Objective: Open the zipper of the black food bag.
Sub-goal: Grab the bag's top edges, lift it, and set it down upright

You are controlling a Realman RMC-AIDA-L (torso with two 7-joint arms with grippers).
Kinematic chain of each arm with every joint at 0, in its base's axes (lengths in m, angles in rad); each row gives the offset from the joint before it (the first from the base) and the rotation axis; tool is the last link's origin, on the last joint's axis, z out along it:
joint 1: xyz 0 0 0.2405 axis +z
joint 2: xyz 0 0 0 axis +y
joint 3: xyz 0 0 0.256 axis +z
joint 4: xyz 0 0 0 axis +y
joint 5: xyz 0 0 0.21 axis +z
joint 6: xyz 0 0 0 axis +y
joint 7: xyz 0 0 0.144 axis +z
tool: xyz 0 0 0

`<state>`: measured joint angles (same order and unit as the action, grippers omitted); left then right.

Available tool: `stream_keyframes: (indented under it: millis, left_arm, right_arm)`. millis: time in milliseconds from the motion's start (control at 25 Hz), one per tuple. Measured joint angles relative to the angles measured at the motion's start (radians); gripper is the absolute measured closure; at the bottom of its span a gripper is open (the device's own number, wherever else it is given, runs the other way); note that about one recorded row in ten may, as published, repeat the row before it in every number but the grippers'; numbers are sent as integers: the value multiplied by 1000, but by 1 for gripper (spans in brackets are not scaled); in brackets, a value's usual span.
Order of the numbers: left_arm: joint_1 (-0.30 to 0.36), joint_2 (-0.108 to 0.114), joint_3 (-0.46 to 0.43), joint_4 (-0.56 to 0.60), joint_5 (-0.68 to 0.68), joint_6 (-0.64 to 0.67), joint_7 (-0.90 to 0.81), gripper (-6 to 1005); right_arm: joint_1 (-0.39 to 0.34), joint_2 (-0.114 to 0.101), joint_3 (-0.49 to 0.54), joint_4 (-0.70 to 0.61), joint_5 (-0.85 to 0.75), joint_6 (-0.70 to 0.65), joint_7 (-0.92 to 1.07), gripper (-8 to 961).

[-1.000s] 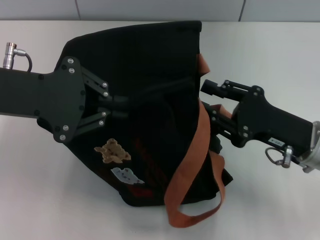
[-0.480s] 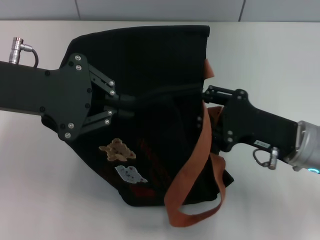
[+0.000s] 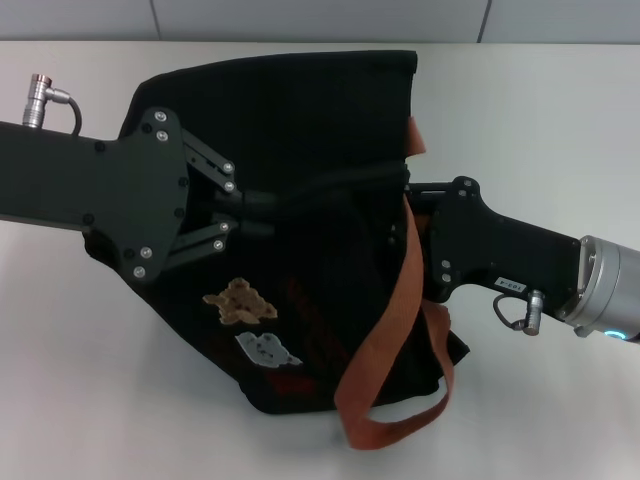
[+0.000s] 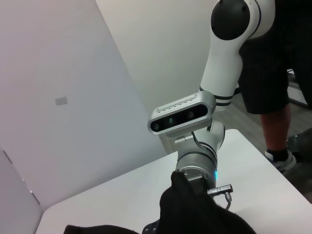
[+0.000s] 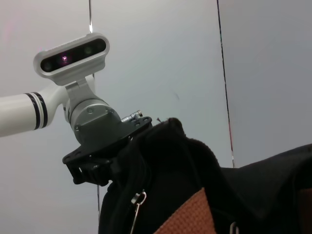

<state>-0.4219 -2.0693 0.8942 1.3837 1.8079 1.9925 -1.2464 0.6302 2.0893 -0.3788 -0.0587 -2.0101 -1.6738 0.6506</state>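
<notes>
The black food bag (image 3: pixel 300 120) lies on its side on the white table, bear patch (image 3: pixel 238 302) and pale grey patch (image 3: pixel 265 350) facing up. My left gripper (image 3: pixel 252 211) comes in from the left and is shut on a raised fold of the bag's fabric. My right gripper (image 3: pixel 402 235) presses against the bag's right side by the orange-brown handles (image 3: pixel 400 300), its jaws spread. In the right wrist view a slim silver zipper pull tab (image 5: pixel 136 204) hangs from the black fabric (image 5: pixel 165 161) just below the left gripper's wrist (image 5: pixel 97 131).
The white table (image 3: pixel 90 380) surrounds the bag, and a grey wall (image 3: pixel 300 18) runs along the far edge. One handle loop (image 3: pixel 385 430) trails toward the front edge. A person's legs (image 4: pixel 273 97) stand beyond the table in the left wrist view.
My right gripper has moved left, up against the bag's side. The left gripper has shifted slightly right with its fold, and the bag has moved a little with it.
</notes>
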Motion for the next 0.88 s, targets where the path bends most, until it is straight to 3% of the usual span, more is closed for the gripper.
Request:
stream_keyframes:
  millis: [480,880]
  left_arm:
    - [7,0,2,1,-24,0,7,910]
    - [11,0,2,2,-27,0,10,910]
  right_arm:
    - [-13,0,15,4,8,1,2,890]
    - [-24,-3,49,2,10,13,4,915]
